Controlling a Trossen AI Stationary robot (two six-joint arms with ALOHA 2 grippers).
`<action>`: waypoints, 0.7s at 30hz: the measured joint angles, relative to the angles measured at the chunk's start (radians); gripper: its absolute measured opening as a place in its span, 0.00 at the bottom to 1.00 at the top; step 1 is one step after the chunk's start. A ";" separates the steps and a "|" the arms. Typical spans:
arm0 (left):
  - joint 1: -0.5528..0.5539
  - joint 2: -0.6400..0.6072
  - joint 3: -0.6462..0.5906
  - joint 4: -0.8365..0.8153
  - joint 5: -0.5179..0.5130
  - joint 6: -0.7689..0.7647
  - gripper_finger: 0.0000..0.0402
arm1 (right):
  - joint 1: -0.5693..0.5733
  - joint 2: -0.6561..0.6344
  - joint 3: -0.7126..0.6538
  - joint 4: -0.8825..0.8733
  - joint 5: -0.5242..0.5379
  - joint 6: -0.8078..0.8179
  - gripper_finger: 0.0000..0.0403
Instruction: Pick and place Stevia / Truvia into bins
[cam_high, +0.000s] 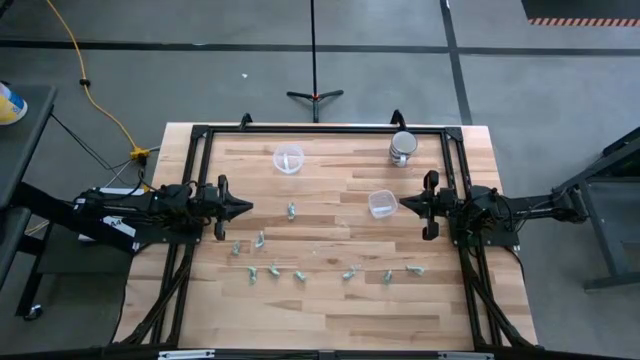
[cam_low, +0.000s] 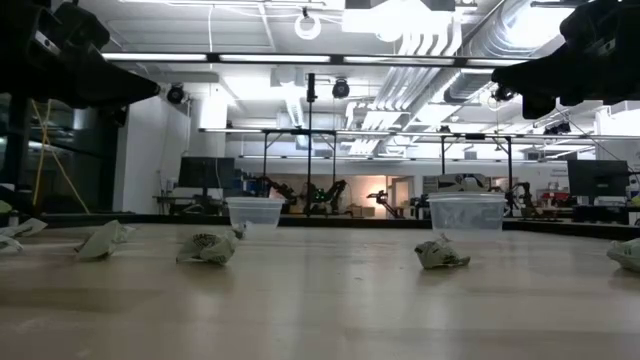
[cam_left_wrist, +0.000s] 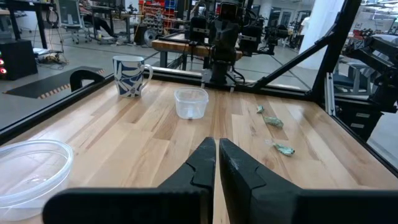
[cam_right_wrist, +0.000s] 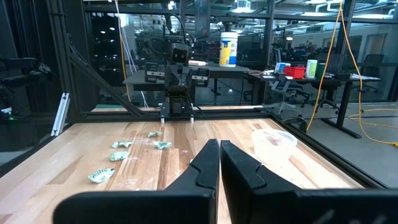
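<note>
Resting with its fingers slightly apart around nothing, the left gripper (cam_high: 243, 208) hangs above the left side of the table (cam_high: 340, 310), pointing toward the centre. In the left wrist view the two dark fingers (cam_left_wrist: 202, 165) stand a narrow gap apart with bare wood beyond them.

The right gripper (cam_high: 407, 204) is closed and empty, hanging above the right side of the table and pointing toward the centre. In the right wrist view its fingers (cam_right_wrist: 239, 168) lie edge to edge.

Bin locations:
- One clear cup (cam_high: 382, 203) stands just beside the right gripper's tip, on its left.
- A second clear cup (cam_high: 288, 159) stands farther back, left of centre, well apart from both grippers.

Sweetener packets (cam_high: 300, 276) lie crumpled on the wood, none inside a cup:
- One packet (cam_high: 291, 211) lies alone near the table's middle, between the two grippers.
- Two packets (cam_high: 260, 240) lie nearer, just right of the left gripper.
- The remainder form a loose row across the near half of the table, ending at a packet (cam_high: 415, 269) on the right.

A white and blue mug (cam_high: 402, 148) stands at the far right of the table, beyond the nearer cup. A black frame (cam_high: 320, 128) borders the work area.
</note>
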 joint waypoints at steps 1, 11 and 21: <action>0.000 0.000 0.000 0.000 0.000 0.000 0.14 | 0.000 0.000 0.000 0.000 0.000 0.000 0.02; 0.000 0.000 0.000 0.000 0.000 0.000 0.14 | 0.000 0.000 0.000 0.000 0.000 0.000 0.02; 0.000 0.000 0.000 0.008 0.000 0.000 0.14 | 0.000 0.000 0.000 0.015 -0.007 0.058 0.01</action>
